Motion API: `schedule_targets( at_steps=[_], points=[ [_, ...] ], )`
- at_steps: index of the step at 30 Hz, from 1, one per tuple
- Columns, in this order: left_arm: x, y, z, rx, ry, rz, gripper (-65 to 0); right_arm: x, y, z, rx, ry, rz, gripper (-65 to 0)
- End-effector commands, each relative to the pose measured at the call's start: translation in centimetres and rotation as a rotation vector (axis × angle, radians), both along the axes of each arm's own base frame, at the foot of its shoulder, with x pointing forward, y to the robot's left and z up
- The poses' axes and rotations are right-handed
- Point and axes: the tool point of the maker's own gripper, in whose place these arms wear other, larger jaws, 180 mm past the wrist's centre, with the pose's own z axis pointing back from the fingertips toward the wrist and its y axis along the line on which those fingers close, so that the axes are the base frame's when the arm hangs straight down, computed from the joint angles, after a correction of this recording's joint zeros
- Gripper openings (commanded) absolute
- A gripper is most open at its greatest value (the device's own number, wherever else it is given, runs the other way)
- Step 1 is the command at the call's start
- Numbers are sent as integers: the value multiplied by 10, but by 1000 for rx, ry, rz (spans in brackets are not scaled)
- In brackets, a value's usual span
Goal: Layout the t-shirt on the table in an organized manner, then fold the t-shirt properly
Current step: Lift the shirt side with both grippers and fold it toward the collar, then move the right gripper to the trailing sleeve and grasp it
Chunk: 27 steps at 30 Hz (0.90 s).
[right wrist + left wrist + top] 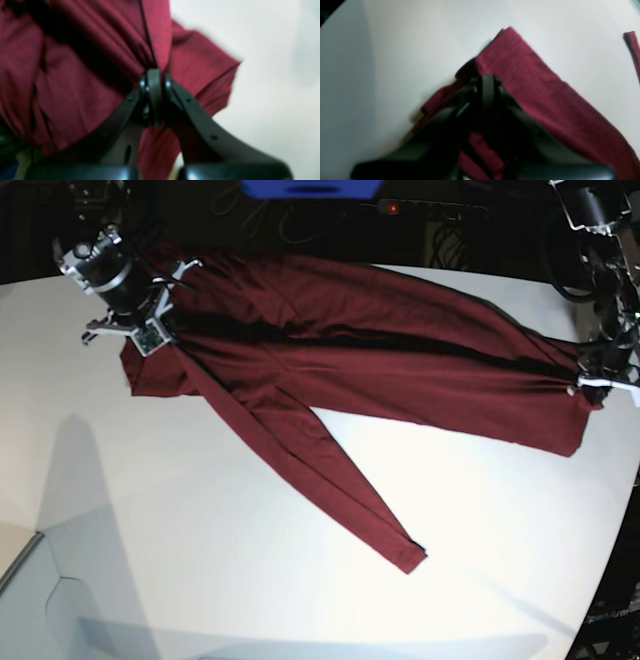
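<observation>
The maroon t-shirt (380,345) is stretched across the far half of the white table (200,560). One long sleeve (320,470) trails diagonally toward the front. My right gripper (158,330), on the left of the base view, is shut on bunched fabric at the shirt's left end; the right wrist view shows its tips (155,75) pinching the cloth (75,82). My left gripper (583,385), on the right of the base view, is shut on the shirt's other end. The left wrist view shows its tips (487,78) closed on a fabric corner (545,87) over the table (395,50).
The table's curved edge (625,510) runs close by my left gripper. Behind the table are a blue object (310,188), dark cables and a power strip with a red light (392,207). A sleeve end (632,47) shows at the left wrist view's right edge.
</observation>
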Motion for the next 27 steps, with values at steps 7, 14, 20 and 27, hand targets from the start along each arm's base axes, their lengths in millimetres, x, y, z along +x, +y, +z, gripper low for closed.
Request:
schedule_targets(
  at_steps=[7,14,20,27],
  points=[
    [-1,13,0,11,0,18,-645,-3,-2,-9,19,17,-11,-650],
    [-6,14,-9,-2,22,28,-565,-3,-2,-9,16,19,-10,-650],
    [-9,8,-15,-25,60,12,-392,-2,-3,-8,12,17,-12,-522],
    [-9,9,-15,-25,61,13,-390,-2,-4,-5,7,10,-10,-240]
  ],
)
